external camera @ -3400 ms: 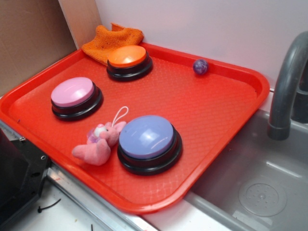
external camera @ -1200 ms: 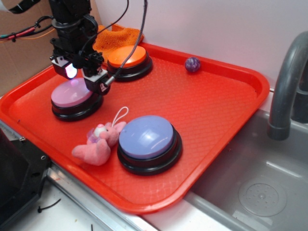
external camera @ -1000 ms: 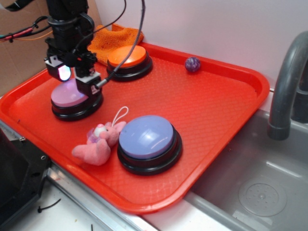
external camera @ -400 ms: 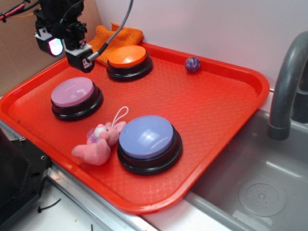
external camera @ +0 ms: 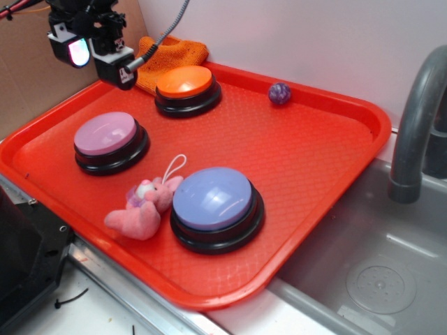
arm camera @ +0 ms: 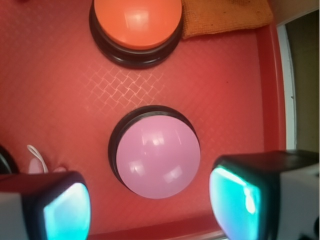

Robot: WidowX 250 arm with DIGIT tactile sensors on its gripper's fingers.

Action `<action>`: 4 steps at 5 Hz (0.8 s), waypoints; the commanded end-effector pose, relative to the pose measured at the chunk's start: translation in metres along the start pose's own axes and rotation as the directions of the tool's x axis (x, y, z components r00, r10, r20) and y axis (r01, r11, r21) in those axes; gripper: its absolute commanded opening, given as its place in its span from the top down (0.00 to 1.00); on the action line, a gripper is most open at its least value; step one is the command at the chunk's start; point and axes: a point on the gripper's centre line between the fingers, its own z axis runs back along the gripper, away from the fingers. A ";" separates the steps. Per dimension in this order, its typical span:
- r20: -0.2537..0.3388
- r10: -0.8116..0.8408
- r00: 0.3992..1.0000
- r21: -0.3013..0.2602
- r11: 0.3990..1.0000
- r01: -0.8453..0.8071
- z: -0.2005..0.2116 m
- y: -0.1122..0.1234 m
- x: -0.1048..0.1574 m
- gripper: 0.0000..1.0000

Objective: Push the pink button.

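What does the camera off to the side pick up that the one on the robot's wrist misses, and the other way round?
Only the exterior view shows the lavender-blue button, the whole pink plush bunny, the small purple ball, the faucet and the sink.

Only the wrist view looks straight down past the gripper, its jaws open on either side of the frame.

Both show the pink button, untouched, the orange button, the orange cloth and the red tray.
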 end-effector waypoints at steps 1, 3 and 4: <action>0.105 0.003 0.995 0.002 1.000 -0.003 0.033 0.003 0.002 0.00; 0.140 0.018 0.990 -0.008 1.000 -0.016 0.044 0.007 -0.002 0.00; 0.160 0.030 0.987 -0.020 0.999 -0.027 0.052 0.010 -0.004 0.00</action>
